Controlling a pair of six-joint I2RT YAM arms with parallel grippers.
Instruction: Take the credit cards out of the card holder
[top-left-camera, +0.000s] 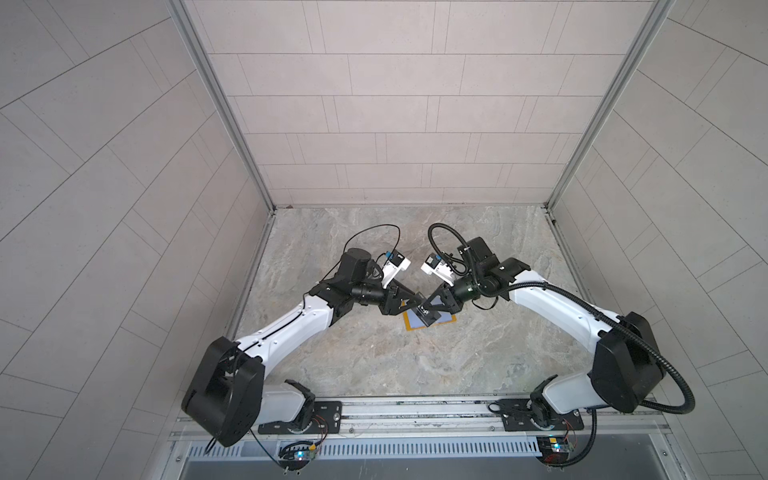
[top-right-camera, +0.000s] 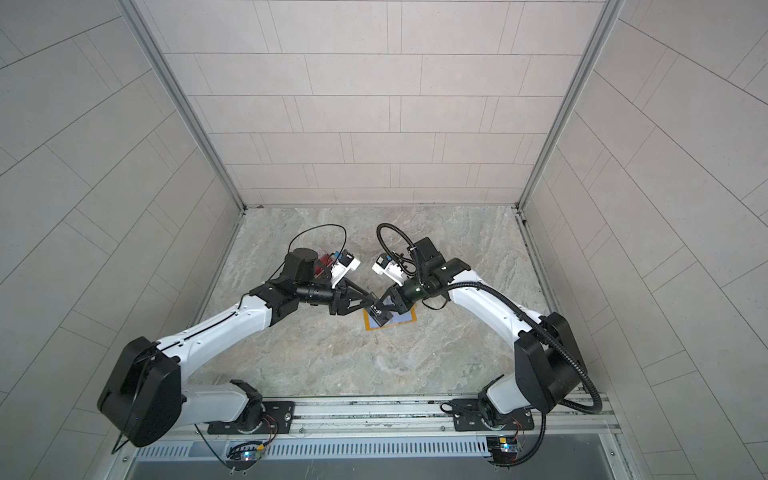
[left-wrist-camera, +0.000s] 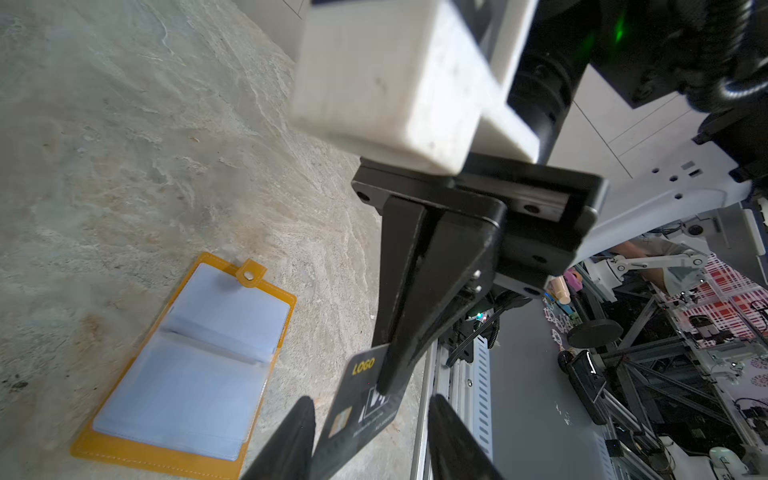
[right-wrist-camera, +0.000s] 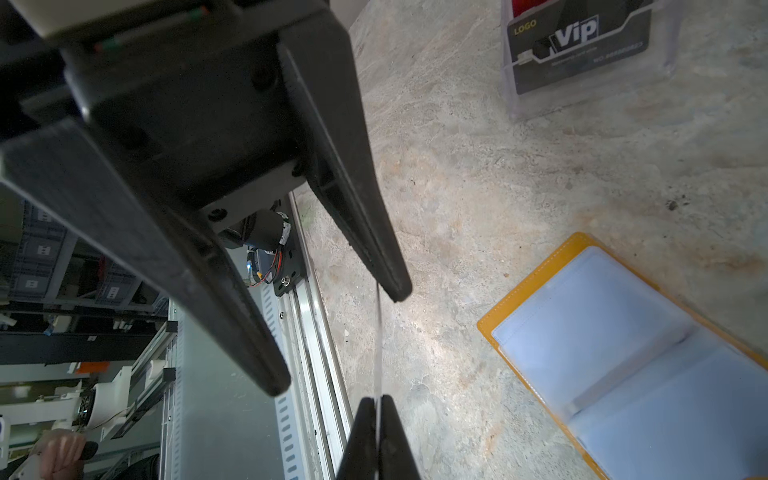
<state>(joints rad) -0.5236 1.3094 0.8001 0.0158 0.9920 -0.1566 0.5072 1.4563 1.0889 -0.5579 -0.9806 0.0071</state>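
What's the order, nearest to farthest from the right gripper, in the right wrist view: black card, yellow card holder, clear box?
1. The black card, pinched in the right gripper.
2. The card holder, lying open on the table close by.
3. The clear box, farther across the table, cards inside.

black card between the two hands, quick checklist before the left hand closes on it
1. right hand shut on the black card: ok
2. card lies between the open fingers of the left hand: ok
3. both left fingers clear of the card's faces: cannot tell, one tip sits very near its edge
4. card lifted free of the card holder: ok
5. sleeves that show are empty: ok; any beneath, cannot tell
6. room in the clear box, which already holds a Vip card: cannot tell
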